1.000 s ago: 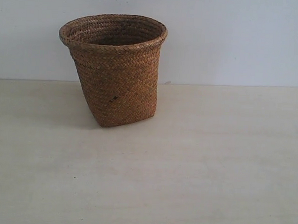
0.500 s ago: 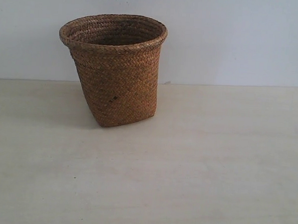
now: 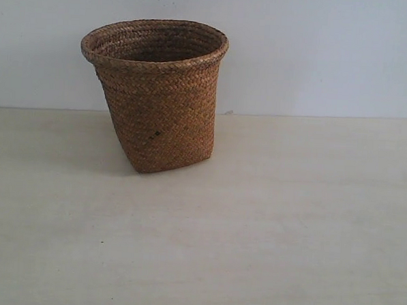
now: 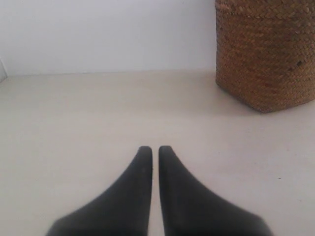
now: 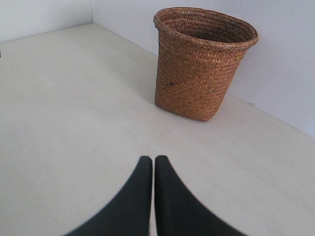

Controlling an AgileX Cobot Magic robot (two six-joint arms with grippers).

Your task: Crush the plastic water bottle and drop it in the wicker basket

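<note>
The brown wicker basket (image 3: 159,95) stands upright on the pale table, left of centre near the back wall. It also shows in the left wrist view as the basket (image 4: 268,54) and in the right wrist view as the basket (image 5: 202,64). The plastic water bottle is out of view in every frame. My left gripper (image 4: 155,149) is shut with nothing between its black fingers, well short of the basket. My right gripper (image 5: 153,158) is shut and empty too, also some way from the basket. Neither gripper appears in the exterior view.
The light wooden table (image 3: 288,225) runs up to a plain white wall (image 3: 318,49) behind the basket. In the right wrist view a side wall (image 5: 44,14) meets the back wall at a corner.
</note>
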